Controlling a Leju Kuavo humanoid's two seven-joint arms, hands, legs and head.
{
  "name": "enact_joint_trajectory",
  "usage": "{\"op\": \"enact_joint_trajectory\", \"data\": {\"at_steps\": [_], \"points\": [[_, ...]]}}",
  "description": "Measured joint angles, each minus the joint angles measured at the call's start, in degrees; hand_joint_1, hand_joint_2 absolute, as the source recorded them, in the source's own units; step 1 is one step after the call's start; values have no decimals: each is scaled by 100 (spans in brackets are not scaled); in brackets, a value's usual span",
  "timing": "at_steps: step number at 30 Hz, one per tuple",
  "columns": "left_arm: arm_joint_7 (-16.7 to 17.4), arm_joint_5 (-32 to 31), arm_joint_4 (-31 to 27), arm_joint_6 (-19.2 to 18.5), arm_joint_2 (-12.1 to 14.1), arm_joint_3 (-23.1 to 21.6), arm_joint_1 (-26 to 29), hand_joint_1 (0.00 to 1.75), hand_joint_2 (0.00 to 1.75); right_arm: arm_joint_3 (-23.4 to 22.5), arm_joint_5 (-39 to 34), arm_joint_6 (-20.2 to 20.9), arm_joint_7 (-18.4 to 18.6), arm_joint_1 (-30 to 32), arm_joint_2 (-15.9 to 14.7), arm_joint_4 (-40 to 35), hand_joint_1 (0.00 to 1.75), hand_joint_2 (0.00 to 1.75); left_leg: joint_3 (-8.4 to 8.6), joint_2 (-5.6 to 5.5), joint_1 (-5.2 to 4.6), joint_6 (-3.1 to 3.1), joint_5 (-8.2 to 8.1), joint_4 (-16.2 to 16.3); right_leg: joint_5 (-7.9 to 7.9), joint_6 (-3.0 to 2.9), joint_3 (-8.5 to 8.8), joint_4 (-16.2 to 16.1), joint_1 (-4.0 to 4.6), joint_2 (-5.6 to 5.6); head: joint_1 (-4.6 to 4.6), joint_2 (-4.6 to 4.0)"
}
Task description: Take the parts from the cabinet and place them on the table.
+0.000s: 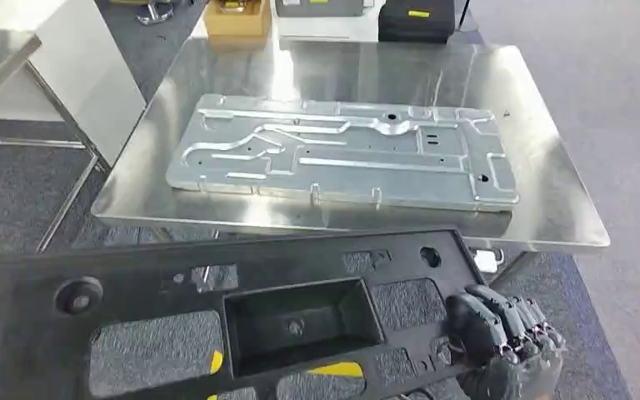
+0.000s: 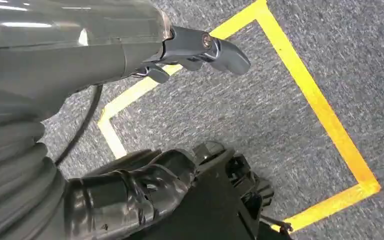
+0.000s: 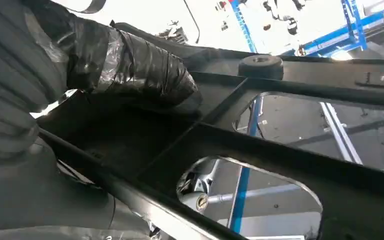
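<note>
Black plastic panel (image 1: 217, 317), long and pierced with cut-outs and a deep rectangular recess at its middle, sits low in the head view, held in the air just short of the near edge of the steel table (image 1: 550, 192). Through its openings grey carpet and bits of yellow tape show. The right hand (image 1: 500, 337) grips the panel's right end, its dark fingers (image 1: 487, 321) curled over the top face; the right wrist view shows the taped thumb (image 3: 130, 62) pressed against the panel's (image 3: 280, 150) underside ribs, so the part is pinched between thumb and fingers. The left hand (image 2: 130, 195) holds its black taped fingers open in the left wrist view, with carpet and a yellow tape outline (image 2: 310, 95) on the floor beneath. On the table, well beyond the panel, a silver stamped metal plate (image 1: 342, 154) lies flat, its long side parallel to the table's near edge. Behind the table stand a cardboard box (image 1: 237, 17) and a black case (image 1: 417, 21).
</note>
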Motion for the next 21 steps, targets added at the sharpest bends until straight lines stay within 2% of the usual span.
{"op": "enact_joint_trajectory", "data": {"at_steps": [1,2,5,6,7,8,10,11,12,13,14,15,16,17,19,20,21], "points": [[2,0,0,2,4,0,-9,0,175,0,9,0,0,-1,0,-2,175,175,-36,2,16,-27,-50,65,3,-35,65,-52,-29,2,0,0],[0,0,0,2,4,0,-17,0,175,0,13,0,0,-12,0,-2,175,175,-118,1,23,-44,-141,280,-11,-58,97,-62,-27,-11,5,0],[0,0,0,2,2,-2,-14,0,175,0,28,0,0,-25,0,0,175,175,-829,3,50,-111,-689,1478,-57,-117,110,-65,-15,-25,-13,0],[0,0,0,2,2,-2,-4,0,175,0,28,-2,0,-26,0,0,175,175,-1005,3,54,-121,-724,1699,-70,-120,117,-64,-13,-23,-15,0],[0,0,0,2,2,-2,8,0,175,0,28,0,0,-25,0,0,175,175,-1064,3,62,-122,-608,1662,-88,-116,138,-63,-14,-14,-13,0],[0,0,0,2,2,-2,11,0,175,0,28,0,0,-27,0,0,175,175,-1006,3,73,-126,-365,1401,-114,-110,169,-63,-14,-1,-15,0],[0,-7,0,4,9,-2,7,0,175,0,28,0,0,-34,0,0,175,175,-651,7,71,-83,253,482,-174,-71,273,-55,-27,8,-15,0],[2,-13,0,7,24,-2,6,0,175,0,28,0,0,-44,-2,-2,175,175,-538,11,43,-62,360,199,-210,-33,282,-49,-51,4,-4,0],[2,-18,0,7,28,-2,-8,0,175,0,28,0,0,-68,-7,0,175,175,-579,15,-5,-49,113,110,-211,-10,300,-15,-47,11,-11,0],[4,-33,0,4,31,-4,-42,0,175,2,31,0,0,-98,-9,0,175,175,-570,23,-14,-20,175,120,-240,44,271,-12,-41,7,-79,0],[11,-48,0,2,33,-9,-30,0,175,2,35,0,-2,-122,-20,0,175,175,-562,12,-20,41,245,85,-204,92,308,59,-45,2,-66,0],[20,-50,0,2,44,-9,-23,0,175,2,35,0,0,-142,-30,0,175,175,-507,7,-2,89,244,69,-177,122,319,82,-39,-2,-64,0],[20,-52,0,-2,46,-9,-25,0,175,2,37,0,0,-186,-41,9,175,175,-416,6,14,125,268,31,-227,139,291,134,-52,-5,-72,0],[20,-57,0,-9,46,-15,-35,0,175,2,39,0,-2,-231,-50,20,175,175,-398,18,8,149,273,27,-313,148,254,264,-70,-5,-61,0],[20,-59,0,-9,46,-24,-59,0,175,2,37,0,0,-299,-72,31,175,175,-396,16,3,195,264,28,-658,180,-73,871,-66,-9,-59,0],[20,-59,0,-9,46,-35,-61,0,175,2,37,0,0,-304,-83,41,175,175,-396,16,-7,210,253,30,-855,198,-339,1328,-65,-9,-61,0],[22,-59,0,-9,46,-42,-59,0,175,2,37,0,0,-304,-87,53,175,175,-387,16,-16,218,236,33,-920,203,-535,1617,-65,-9,-59,0]]}}
